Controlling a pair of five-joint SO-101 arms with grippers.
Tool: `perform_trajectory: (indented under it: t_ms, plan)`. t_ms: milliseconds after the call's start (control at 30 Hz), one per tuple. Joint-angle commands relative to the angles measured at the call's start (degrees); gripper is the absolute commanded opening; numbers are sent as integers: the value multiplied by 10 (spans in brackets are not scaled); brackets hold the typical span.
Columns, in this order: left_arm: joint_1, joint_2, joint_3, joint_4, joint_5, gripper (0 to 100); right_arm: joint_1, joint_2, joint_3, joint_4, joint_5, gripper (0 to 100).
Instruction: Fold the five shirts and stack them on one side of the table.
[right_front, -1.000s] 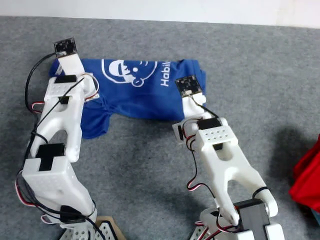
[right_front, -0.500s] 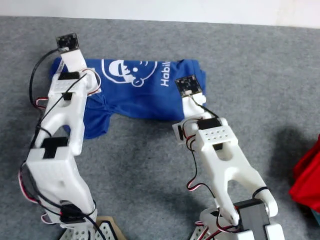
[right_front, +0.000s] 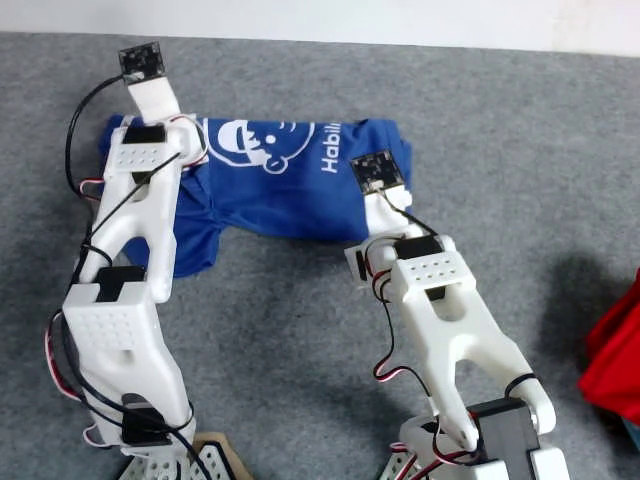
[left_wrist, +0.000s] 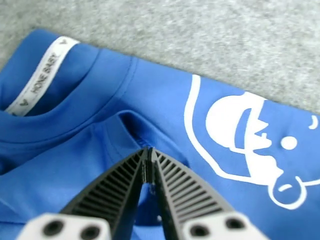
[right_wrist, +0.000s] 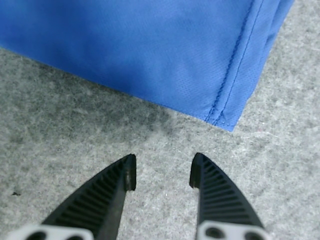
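1. Blue shirt (right_front: 280, 190) lies print-up at about 11 o'clock on the grey felt table (right_front: 500, 120), partly folded by my reading.
2. My left gripper (left_wrist: 148, 156) is shut on nothing over a pucker of fabric below the collar.
3. My right gripper (right_wrist: 162, 172) hangs with its claw apart over bare felt just off the hem corner, placed to take it.
4. Red cloth (right_front: 612, 360) waits at 4 o'clock.

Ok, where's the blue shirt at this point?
The blue shirt lies far-left on the table in the high view, the left gripper shut and empty over it near the collar, the right gripper just off its hem corner.
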Motion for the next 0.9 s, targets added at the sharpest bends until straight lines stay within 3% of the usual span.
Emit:
perform_trajectory:
  t_ms: [0, 133, 333, 467, 633, 867]
  plan:
    - [9, -2, -36, 6, 6, 7, 0, -21, -3, -8, -1, 181]
    - [9, -7, -35, 14, 7, 7, 0, -21, -3, -8, -1, 181]
    - [10, -70, -52, 175, 51, 6, 0, -21, -3, -8, -1, 181]
    - [17, -96, -15, 237, 51, 6, 0, -21, -3, -8, -1, 181]
    - [22, -104, 39, 232, 51, 6, 0, -21, -3, -8, -1, 181]
    - [30, -102, 82, 123, 51, 6, 0, -22, -2, -8, -1, 181]
